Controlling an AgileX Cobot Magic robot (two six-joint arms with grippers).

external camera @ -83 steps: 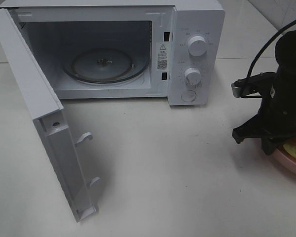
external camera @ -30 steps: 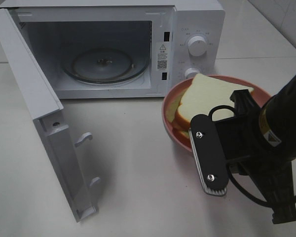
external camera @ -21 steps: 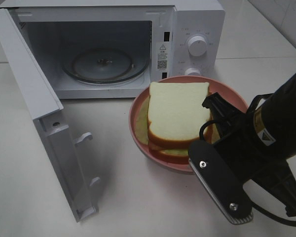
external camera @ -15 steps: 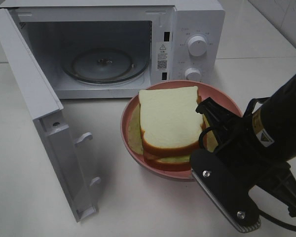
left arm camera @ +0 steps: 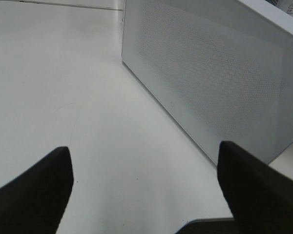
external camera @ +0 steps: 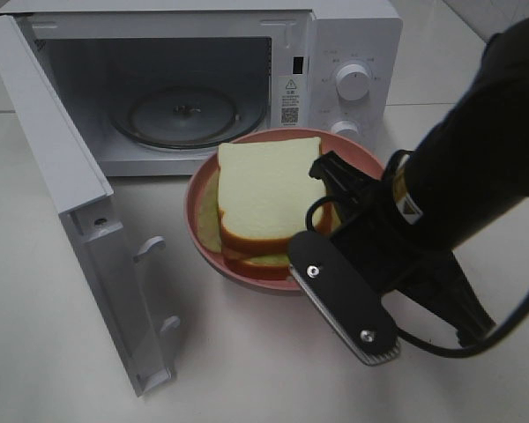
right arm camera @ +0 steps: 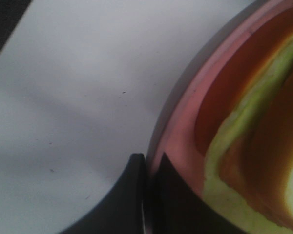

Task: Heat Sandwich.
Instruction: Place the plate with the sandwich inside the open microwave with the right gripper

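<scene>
Over the last half second the pink plate with the sandwich has slid toward 10 o'clock in the high view. It has gone from in front of the control panel to in front of the right corner of the open microwave cavity, and the right arm has come along with it.

The right gripper is closed on the plate's rim, one finger on each side of the pink edge. In the high view it grips at about 4 o'clock on the plate. The sandwich lies flat in the plate, two white slices with brown crust and a pale yellow-green layer showing at its 7 o'clock edge. The plate's 1 o'clock rim overlaps the lower knob of the panel, and the upper knob shows whole.

The glass turntable sits inside the cavity at 11 o'clock from the plate. The door stands swung fully out, running toward 5 o'clock from the cavity's left side, its latch hooks facing the plate.

The left gripper stands wide, its two dark fingers far apart and holding nothing. It is over bare white worktop, near a white panel with a fine dotted mesh that looks like the door's outer face. It does not show in the high view.
</scene>
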